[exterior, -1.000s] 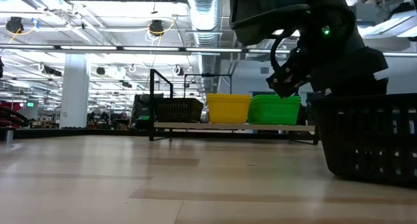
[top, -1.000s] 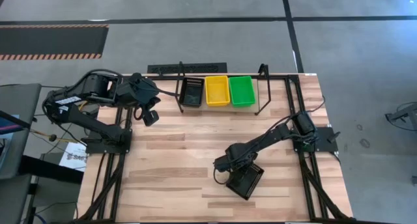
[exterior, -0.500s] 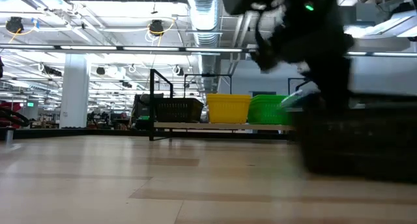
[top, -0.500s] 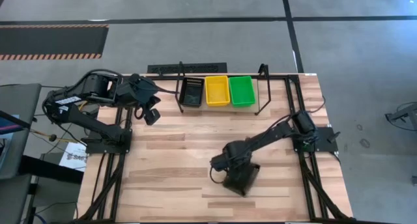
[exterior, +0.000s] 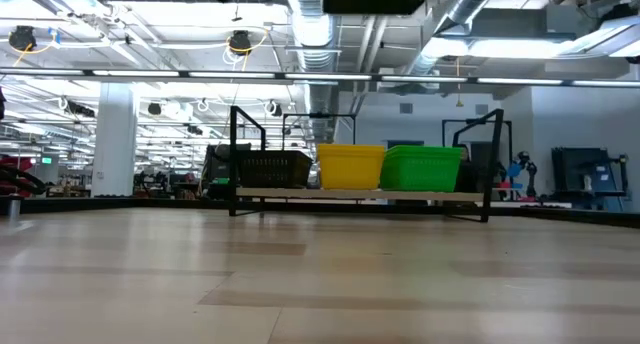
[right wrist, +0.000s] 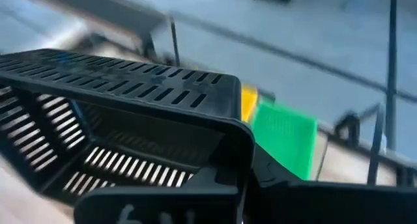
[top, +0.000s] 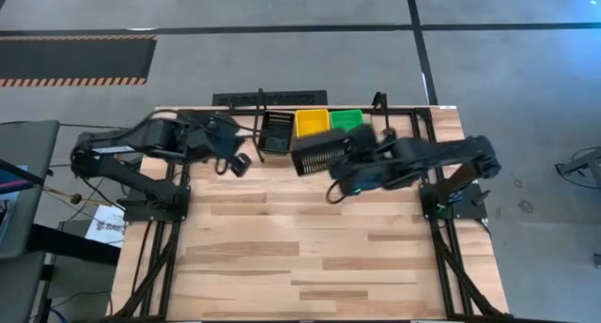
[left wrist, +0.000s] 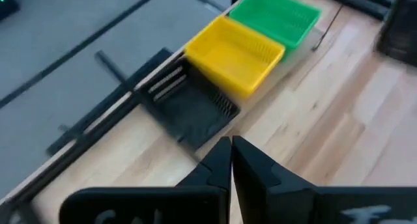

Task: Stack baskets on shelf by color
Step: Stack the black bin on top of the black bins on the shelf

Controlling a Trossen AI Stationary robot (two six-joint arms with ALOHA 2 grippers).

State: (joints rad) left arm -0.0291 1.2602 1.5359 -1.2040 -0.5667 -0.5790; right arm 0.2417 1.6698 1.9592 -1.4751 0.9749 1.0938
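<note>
Wooden desk [top: 282, 238] lies bare below; along its upper edge the shelf [top: 319, 152] carries black, yellow and green baskets. Right hand [top: 349, 159], clamped on a black basket [top: 315, 156], hangs just right of the shelved black stack [top: 276, 133]. Left hand [top: 239, 163], fingers together, moves at the shelf's left.

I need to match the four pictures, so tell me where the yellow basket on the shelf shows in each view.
High view: yellow basket at the table's far edge, middle of the shelf.
Low view: centre, on the shelf plank.
Left wrist view: upper middle.
Right wrist view: only a sliver behind the held black basket.
Shared landmark: the green basket beside it.
</note>
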